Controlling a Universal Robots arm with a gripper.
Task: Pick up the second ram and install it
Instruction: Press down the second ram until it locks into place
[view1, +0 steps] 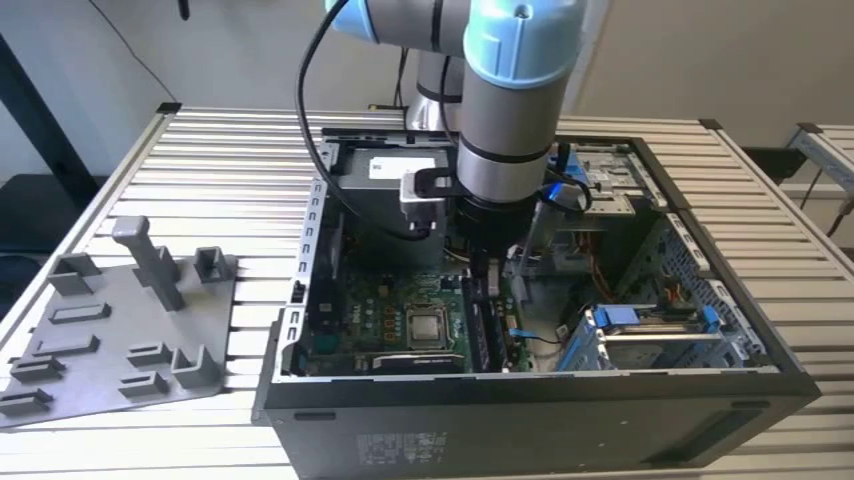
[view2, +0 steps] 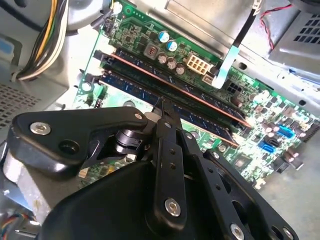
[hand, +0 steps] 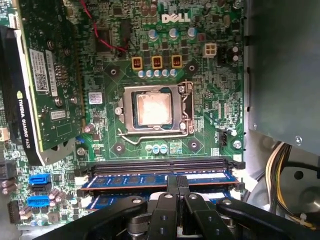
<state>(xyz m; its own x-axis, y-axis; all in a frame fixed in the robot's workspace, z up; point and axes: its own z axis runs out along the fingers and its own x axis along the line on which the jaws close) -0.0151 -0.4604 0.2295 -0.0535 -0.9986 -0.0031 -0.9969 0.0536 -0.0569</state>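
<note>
My gripper (view1: 483, 282) reaches down into the open computer case (view1: 534, 400), over the memory slots beside the processor socket (hand: 154, 110). In both wrist views its black fingers are shut together. Their tips (hand: 178, 181) (view2: 163, 107) rest on the top edge of the second ram (hand: 125, 181) (view2: 132, 90), a long blue-green stick standing upright in a slot on the green motherboard (hand: 210, 85). The fingers meet along the stick's length and do not clamp its sides. A second stick (view2: 200, 100) stands in the neighbouring slot.
A graphics card (hand: 50, 80) stands at one side of the socket. Yellow and black cables (hand: 280, 170) run by the case wall. In the exterior view, a grey holder tray (view1: 120, 320) with upright posts lies on the slatted table at the left. Blue drive brackets (view1: 654, 320) fill the case's right.
</note>
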